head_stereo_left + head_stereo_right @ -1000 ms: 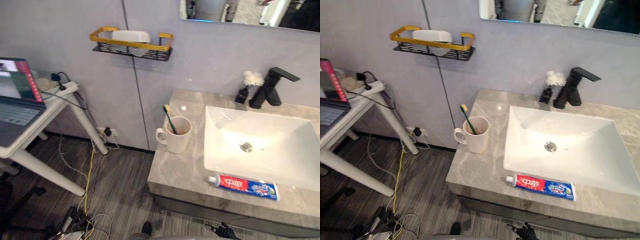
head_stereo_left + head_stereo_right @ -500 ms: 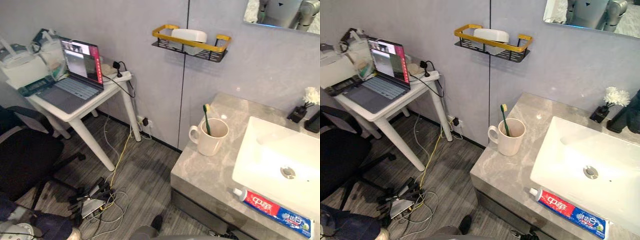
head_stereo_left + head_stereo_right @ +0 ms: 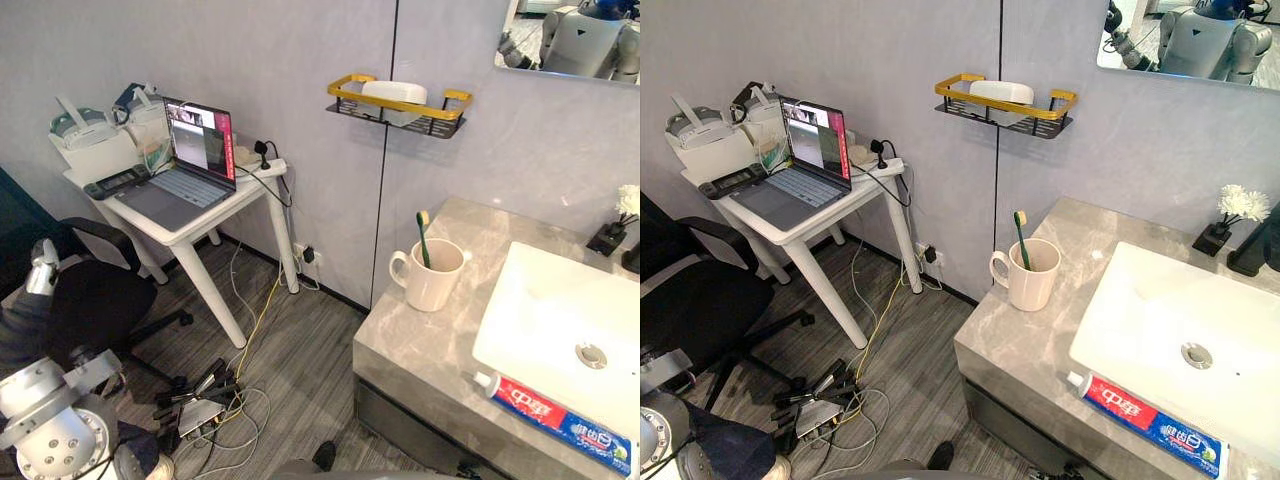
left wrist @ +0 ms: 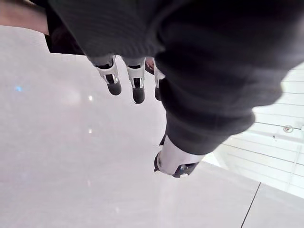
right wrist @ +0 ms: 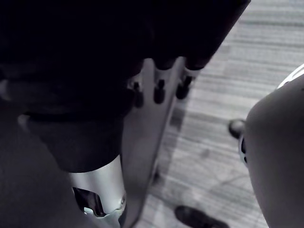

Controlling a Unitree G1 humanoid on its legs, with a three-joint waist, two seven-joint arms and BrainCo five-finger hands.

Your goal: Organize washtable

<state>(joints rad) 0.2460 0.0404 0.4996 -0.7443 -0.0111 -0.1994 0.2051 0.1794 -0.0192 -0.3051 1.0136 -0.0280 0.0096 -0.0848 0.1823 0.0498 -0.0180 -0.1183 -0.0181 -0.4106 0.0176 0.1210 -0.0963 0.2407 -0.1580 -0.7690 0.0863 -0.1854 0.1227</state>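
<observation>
At counter (image 3: 420, 350) front edge, toothpaste tube (image 3: 553, 414)

This is a bathroom corner set up inside a work room: a grey marble worktop (image 3: 1020, 345) with a white basin (image 3: 1160, 300), a mirror (image 3: 1185, 40), a wall shelf (image 3: 1005, 105), a mug (image 3: 1028, 278) holding a toothbrush (image 3: 1021, 235), and toothpaste (image 3: 1150, 422). A white worktop on legs (image 3: 810, 228) carries an open laptop (image 3: 800, 165). An office chair (image 3: 690, 300) and loose cables (image 3: 825, 400) sit on the grey plank floor (image 5: 266, 42), which runs beyond the fingers of the right hand (image 5: 159, 89).
</observation>
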